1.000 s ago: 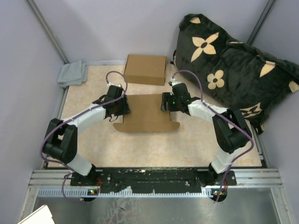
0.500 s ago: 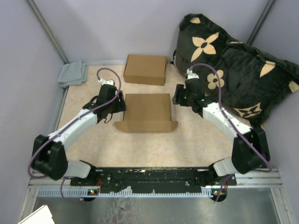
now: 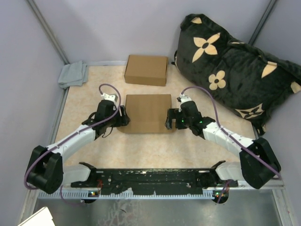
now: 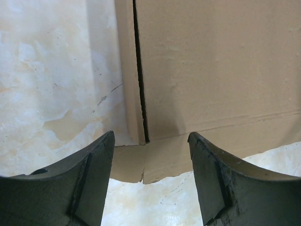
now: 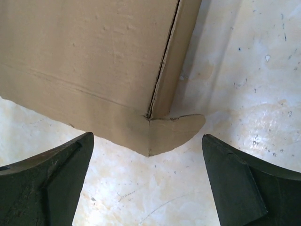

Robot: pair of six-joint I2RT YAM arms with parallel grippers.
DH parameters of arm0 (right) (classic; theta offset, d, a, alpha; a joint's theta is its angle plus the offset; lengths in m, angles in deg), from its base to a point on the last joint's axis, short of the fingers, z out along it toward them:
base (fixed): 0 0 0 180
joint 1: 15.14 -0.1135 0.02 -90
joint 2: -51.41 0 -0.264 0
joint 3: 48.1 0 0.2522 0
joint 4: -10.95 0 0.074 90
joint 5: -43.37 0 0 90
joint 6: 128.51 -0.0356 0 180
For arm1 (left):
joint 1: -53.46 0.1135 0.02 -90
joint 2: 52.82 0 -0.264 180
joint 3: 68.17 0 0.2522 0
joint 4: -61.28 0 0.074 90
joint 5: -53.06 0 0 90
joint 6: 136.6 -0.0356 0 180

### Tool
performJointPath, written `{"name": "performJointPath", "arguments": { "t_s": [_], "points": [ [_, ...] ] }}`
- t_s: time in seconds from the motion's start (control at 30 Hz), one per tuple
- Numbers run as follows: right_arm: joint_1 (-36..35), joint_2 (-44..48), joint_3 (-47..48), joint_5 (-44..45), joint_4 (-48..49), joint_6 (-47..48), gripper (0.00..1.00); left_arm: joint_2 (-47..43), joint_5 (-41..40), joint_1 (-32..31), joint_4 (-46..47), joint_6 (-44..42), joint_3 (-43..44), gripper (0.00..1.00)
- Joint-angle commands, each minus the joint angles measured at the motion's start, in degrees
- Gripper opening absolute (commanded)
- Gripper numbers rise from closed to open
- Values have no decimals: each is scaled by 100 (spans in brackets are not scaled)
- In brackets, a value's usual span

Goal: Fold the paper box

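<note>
Right gripper [image 3: 169,118] flanks paper box [image 3: 148,112]; cushion [image 3: 235,66] nearby.

Looking out over my beige marbled tabletop [image 3: 155,150], I see a crumpled grey cloth [image 3: 73,74] in the far corner at eleven o'clock. A closed cardboard box [image 3: 146,69] sits at twelve, and a big black cushion [image 3: 235,66] with tan flowers fills one to two o'clock.

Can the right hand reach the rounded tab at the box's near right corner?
Probably yes: the right hand is open, the tab lies flat between its fingers, nothing in the way.
</note>
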Motion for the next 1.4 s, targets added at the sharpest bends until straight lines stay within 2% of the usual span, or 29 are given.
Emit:
{"name": "performJointPath", "arguments": {
  "t_s": [0.0, 0.27, 0.5, 0.73, 0.87, 1.0, 1.23, 1.37],
  "points": [
    [-77, -267, 105, -81, 577, 140, 97, 89, 97, -22, 484, -93, -97, 71],
    [-571, -603, 217, 18, 430, 264, 92, 333, 537, -44, 566, -70, -181, 69],
    [-740, -394, 97, 185, 118, 179, 90, 178, 657, -134, -27, 144, -226, 67],
    [-748, -206, -13, 53, 68, 159, 88, -332, 178, -166, -708, 391, -357, 69],
    [-748, -199, 16, 15, -40, 125, 87, -582, -289, -167, -1233, 456, -241, 71],
    [-749, -218, 23, 57, -182, 150, 86, -676, -419, -167, -1598, 573, -66, 73],
    [-748, -116, -55, -49, -251, 235, 84, -1081, 490, -175, -1444, 681, -313, 71],
    [-748, -21, -117, -75, -250, 278, 84, -1354, 585, -194, -1457, 730, -510, 71]
  ]
}}
